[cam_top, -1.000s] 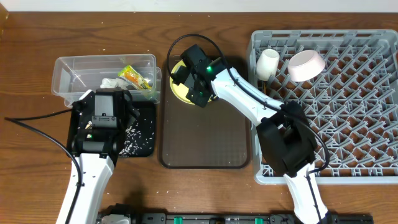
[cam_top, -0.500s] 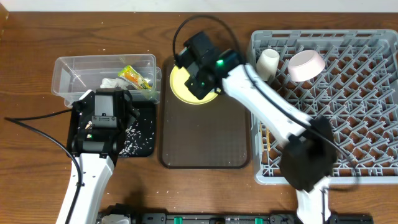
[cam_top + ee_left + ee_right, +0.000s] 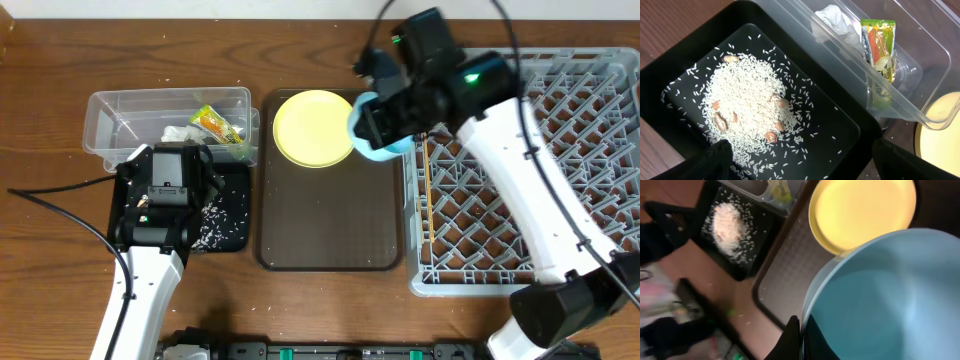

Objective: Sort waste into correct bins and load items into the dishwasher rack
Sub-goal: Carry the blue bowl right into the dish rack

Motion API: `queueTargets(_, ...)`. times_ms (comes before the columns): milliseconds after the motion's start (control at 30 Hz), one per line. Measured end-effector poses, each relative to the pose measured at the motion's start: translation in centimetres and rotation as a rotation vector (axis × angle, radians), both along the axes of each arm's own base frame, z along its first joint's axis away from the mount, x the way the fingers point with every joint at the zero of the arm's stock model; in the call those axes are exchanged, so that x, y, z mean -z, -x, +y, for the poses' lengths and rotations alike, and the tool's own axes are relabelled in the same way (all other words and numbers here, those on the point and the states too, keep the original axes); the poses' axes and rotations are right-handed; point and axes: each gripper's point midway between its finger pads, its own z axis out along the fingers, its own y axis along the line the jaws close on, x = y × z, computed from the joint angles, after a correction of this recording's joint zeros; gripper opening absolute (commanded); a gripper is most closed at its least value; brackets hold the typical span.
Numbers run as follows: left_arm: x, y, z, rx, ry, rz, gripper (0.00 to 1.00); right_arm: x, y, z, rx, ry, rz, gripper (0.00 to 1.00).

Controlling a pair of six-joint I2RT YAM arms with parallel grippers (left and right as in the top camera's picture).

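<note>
Now the rack (image 3: 560,200) shows free pegs below the right arm, which has swung over from the tray (image 3: 330,250). The left gripper (image 3: 800,145) stays spread above the black tub (image 3: 690,55). The plate (image 3: 312,127) is now uncovered. The right gripper (image 3: 799,330) pinches the blue bowl (image 3: 875,295) by its rim, over the tray's far right corner beside the rack. The wrapper (image 3: 879,45) print is unreadable.

rice (image 3: 747,107) in black tub (image 3: 840,131) (brown bits (image 3: 720,120) mixed) | wrapper (image 3: 880,47) in clear tub (image 3: 926,70)
</note>
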Motion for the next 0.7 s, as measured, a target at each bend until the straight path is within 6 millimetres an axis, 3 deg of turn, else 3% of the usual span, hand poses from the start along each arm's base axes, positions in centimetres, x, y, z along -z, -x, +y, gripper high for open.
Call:
queueTargets(333,0.0,0.0,0.0,0.000,0.000,0.000,0.92,-2.0,0.8,-3.2,-0.001,-0.226,0.154,0.01)
queueTargets(700,0.0,0.0,0.0,0.000,0.000,0.000,0.92,-3.4,0.9,-8.5,0.016,-0.431,0.184,0.01)
